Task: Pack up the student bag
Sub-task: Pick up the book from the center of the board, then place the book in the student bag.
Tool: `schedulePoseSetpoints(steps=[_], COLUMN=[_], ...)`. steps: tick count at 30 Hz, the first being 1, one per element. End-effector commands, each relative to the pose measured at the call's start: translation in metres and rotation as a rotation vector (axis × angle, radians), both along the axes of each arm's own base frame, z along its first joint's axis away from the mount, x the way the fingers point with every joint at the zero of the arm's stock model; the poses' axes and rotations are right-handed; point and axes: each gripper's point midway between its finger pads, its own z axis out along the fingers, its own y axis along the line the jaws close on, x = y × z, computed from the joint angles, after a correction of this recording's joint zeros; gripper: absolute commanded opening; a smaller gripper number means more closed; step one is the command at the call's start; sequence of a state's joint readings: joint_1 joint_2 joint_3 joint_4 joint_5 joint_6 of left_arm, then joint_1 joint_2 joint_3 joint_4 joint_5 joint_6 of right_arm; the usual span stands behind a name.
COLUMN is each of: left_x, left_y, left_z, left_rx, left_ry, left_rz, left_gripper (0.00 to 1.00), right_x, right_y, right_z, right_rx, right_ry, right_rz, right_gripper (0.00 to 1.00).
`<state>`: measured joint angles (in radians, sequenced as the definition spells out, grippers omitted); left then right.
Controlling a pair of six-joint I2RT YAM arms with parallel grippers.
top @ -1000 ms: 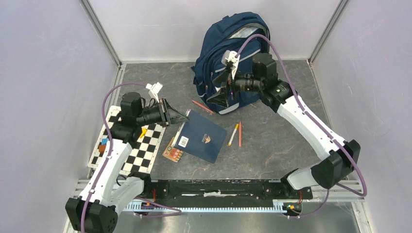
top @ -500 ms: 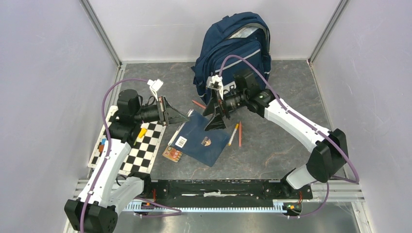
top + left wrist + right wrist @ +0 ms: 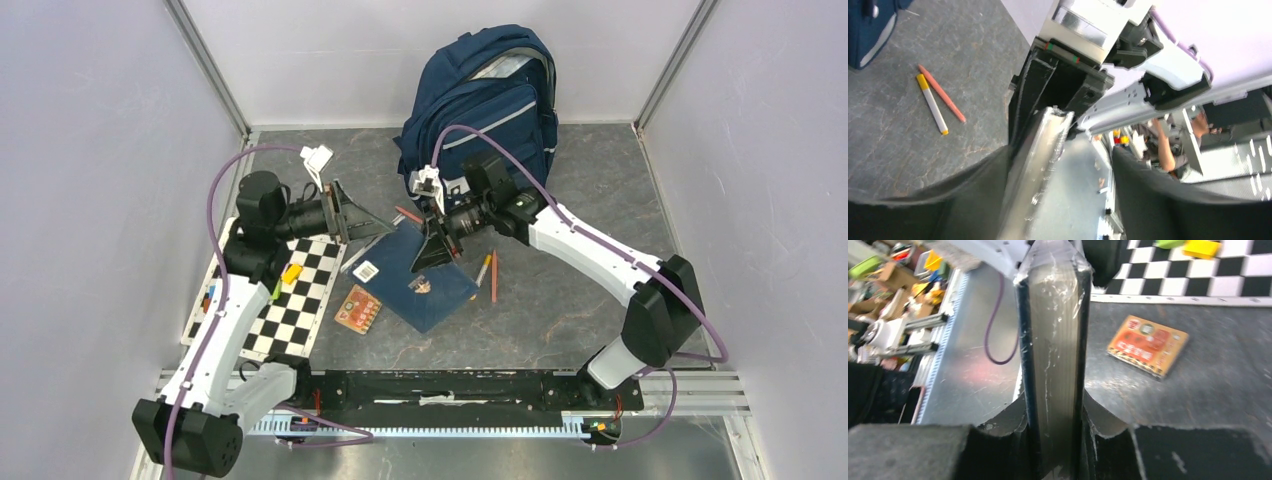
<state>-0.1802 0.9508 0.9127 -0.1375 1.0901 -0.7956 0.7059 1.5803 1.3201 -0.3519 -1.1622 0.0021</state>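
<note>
Nearest you, at about 8 o'clock on the dark grey stone-patterned tabletop [image 3: 580, 310], lies the flat black-and-white chequered board [image 3: 300, 310] with a small yellow block [image 3: 291, 273] on it. Just off its 3 o'clock edge, and apart from it, a small orange printed card packet [image 3: 358, 309] lies flat. At the centre sits the navy-blue hardcover book [image 3: 440, 290], its white barcode label at the corner facing 9 o'clock. Your right gripper [image 3: 432, 255] comes in from 2 o'clock and is clamped on it. In the right wrist view both fingers press the covers, with the film-wrapped page edge [image 3: 1053, 340] standing upright between them. Your left gripper [image 3: 365, 225] reaches in from 9 o'clock with its jaws apart. In the left wrist view the book's edge [image 3: 1038, 165] lies against one finger, and a clear gap is open to the other. Whether that finger actually bears on the cover, you cannot tell. At 3 o'clock of the book a white marker with yellow ends [image 3: 483, 270] and an orange-red pencil [image 3: 493, 277] lie side by side, near each other but not touching. A second red pencil [image 3: 408, 214] lies just beyond the book at 12 o'clock. Farthest away, at 12 o'clock, the large navy-blue fabric backpack with light grey stripes [image 3: 490, 100] stands upright against the back wall. Its top compartment gapes open, and neither gripper touches it.
</note>
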Motion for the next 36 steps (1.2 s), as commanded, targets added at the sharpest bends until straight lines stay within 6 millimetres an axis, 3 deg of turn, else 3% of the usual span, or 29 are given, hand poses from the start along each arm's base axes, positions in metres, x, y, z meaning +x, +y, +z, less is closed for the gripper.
schedulePoseSetpoints(steps=[1, 6, 9, 14, 16, 22, 26, 28, 32, 36], left_x=[0.033, 0.1, 0.133, 0.17, 0.181, 0.213, 0.225, 0.231, 0.232, 0.215], left_y=[0.003, 0.019, 0.014, -0.03, -0.049, -0.087, -0.104, -0.105, -0.108, -0.114], left_z=[0.039, 0.062, 0.079, 0.102, 0.109, 0.115, 0.098, 0.087, 0.075, 0.063], left_rx=[0.007, 0.101, 0.155, 0.255, 0.286, 0.35, 0.418, 0.471, 0.519, 0.501], left_ry=[-0.17, -0.321, -0.42, -0.598, -0.655, -0.769, -0.792, -0.797, -0.814, -0.8], left_rz=[0.129, 0.384, 0.436, 0.407, 0.39, 0.393, 0.379, 0.387, 0.364, 0.291], left_gripper=[0.97, 1.0, 1.0, 1.0, 1.0, 1.0, 0.99, 0.94, 0.59, 0.33], right_x=[0.044, 0.1, 0.124, 0.131, 0.13, 0.14, 0.149, 0.154, 0.16, 0.163], right_y=[-0.015, -0.073, -0.117, -0.189, -0.202, -0.206, -0.196, -0.19, -0.177, -0.164], right_z=[0.057, 0.13, 0.181, 0.264, 0.29, 0.334, 0.355, 0.366, 0.379, 0.384], right_rx=[0.069, 0.133, 0.157, 0.265, 0.288, 0.315, 0.375, 0.403, 0.451, 0.485], right_ry=[-0.179, -0.437, -0.66, -0.951, -1.038, -1.174, -1.233, -1.247, -1.25, -1.261], right_rz=[-0.22, -0.579, -0.85, -1.248, -1.305, -1.332, -1.302, -1.278, -1.225, -1.146], right_gripper=[0.0, 0.0, 0.0, 0.0, 0.0, 0.0, 0.0, 0.0, 0.0, 0.0])
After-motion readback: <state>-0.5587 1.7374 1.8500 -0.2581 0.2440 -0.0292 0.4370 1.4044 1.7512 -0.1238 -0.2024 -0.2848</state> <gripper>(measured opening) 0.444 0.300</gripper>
